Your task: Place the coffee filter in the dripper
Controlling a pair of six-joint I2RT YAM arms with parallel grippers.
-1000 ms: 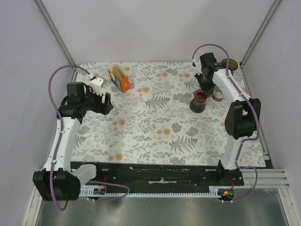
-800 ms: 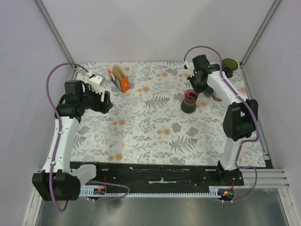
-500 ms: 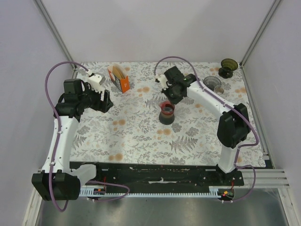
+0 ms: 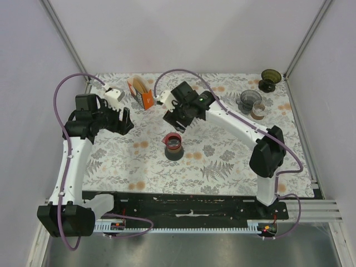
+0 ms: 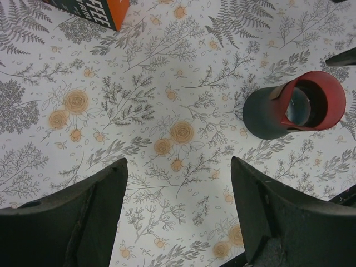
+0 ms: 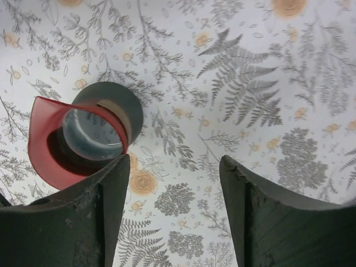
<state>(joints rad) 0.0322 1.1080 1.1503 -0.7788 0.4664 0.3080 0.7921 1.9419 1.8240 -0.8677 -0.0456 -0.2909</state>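
Holds the right gripper (image 4: 174,120) spread and empty above the table (image 4: 222,167), just behind the red-rimmed dripper (image 4: 173,146) standing upright mid-table (off to one side of the fingers (image 6: 105,222) in the wrist view, not between them). Holds the left gripper (image 4: 124,119) spread and empty too, left of centre, near the orange box (image 4: 144,95) with the filters (image 4: 137,84) at the back left.

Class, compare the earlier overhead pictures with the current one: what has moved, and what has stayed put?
The right gripper swept from the far right corner toward the table's middle, and the red dripper travelled with it. Its jaws now stand open, with the dripper beside one finger, not between them. The left gripper and the orange box hardly moved.
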